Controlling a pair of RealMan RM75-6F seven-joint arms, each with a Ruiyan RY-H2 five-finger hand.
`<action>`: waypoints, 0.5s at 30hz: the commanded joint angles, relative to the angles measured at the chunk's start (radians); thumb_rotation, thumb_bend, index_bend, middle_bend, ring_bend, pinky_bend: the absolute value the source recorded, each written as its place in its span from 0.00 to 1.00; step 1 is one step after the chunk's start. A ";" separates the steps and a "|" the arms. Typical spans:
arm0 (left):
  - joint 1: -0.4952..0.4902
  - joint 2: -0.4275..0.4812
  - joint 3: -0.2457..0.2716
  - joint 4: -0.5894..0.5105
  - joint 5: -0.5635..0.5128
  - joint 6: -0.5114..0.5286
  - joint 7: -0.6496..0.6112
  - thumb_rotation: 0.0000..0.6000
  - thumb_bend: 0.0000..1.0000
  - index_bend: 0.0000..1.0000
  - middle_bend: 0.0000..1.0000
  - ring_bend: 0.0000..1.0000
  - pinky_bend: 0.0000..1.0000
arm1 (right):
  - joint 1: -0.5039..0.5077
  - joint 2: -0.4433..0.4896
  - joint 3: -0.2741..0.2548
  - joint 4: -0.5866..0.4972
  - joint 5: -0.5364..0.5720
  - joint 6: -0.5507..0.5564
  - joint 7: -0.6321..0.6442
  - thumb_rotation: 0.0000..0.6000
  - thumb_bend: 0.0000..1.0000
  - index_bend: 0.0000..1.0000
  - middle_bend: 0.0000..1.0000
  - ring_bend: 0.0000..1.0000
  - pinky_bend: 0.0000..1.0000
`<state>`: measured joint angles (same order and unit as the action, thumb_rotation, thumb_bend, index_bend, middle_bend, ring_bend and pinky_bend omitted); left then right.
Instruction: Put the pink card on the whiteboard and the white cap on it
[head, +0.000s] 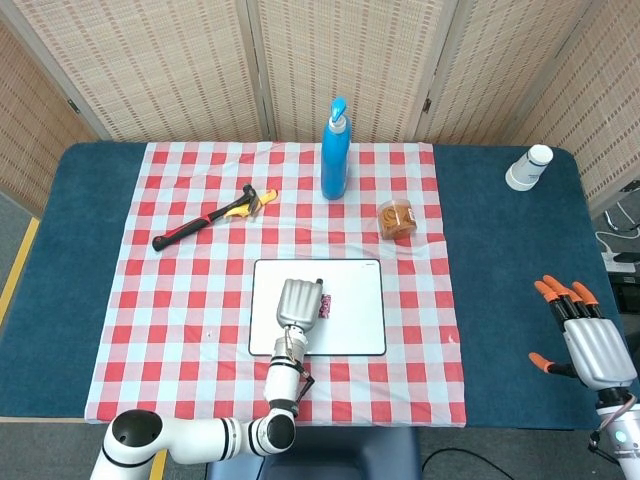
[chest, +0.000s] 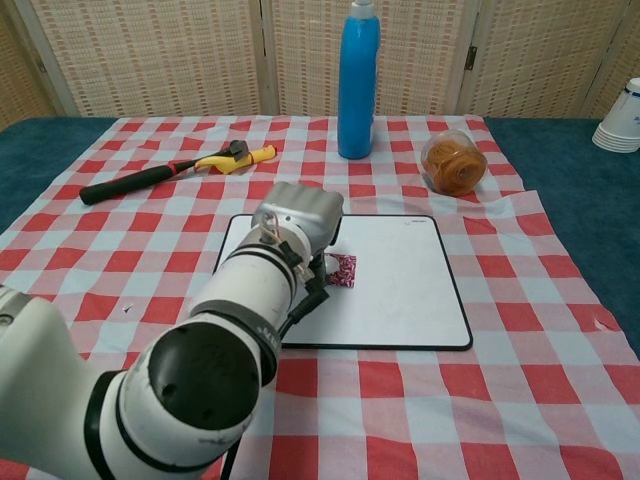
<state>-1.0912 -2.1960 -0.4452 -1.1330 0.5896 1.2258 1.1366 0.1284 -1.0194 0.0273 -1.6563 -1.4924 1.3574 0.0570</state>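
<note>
Fingers of the left hand (head: 300, 302) lie hidden under its metal back in both views, so I cannot tell whether they are apart or clamped on the pink card (chest: 342, 270), which lies on the whiteboard (head: 358, 322) just beside that hand, its patterned face partly tucked under it. The right hand (head: 588, 343) hovers over the blue table (head: 500, 260) well apart from everything, its orange-tipped fingers spread and holding nothing. Risk, as I judge it: the card is small, thin and light on a smooth, glossy board, so a dragging finger could slide or flip it off as the hand leaves. The white cap (head: 528, 167), far at the table's back corner, looks like a small tapered cup, light and easily tipped or crushed by a hard grip. The checked cloth (head: 180, 300) is soft and wrinkles.
</note>
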 joint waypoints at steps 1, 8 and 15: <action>0.010 0.019 -0.004 -0.032 0.008 0.010 -0.008 1.00 0.25 0.35 1.00 1.00 1.00 | -0.001 0.001 -0.001 -0.001 -0.003 0.001 -0.001 1.00 0.07 0.00 0.00 0.00 0.00; 0.108 0.208 0.019 -0.310 0.144 0.135 -0.072 1.00 0.26 0.40 1.00 1.00 1.00 | 0.002 -0.002 -0.002 0.001 -0.002 -0.005 -0.006 1.00 0.07 0.00 0.00 0.00 0.00; 0.302 0.469 0.148 -0.546 0.328 0.143 -0.346 1.00 0.26 0.36 0.81 0.89 1.00 | 0.008 -0.007 -0.001 -0.004 0.010 -0.021 -0.022 1.00 0.07 0.00 0.00 0.00 0.00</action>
<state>-0.8865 -1.8443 -0.3654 -1.5751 0.8229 1.3590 0.9218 0.1361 -1.0261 0.0259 -1.6594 -1.4834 1.3374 0.0372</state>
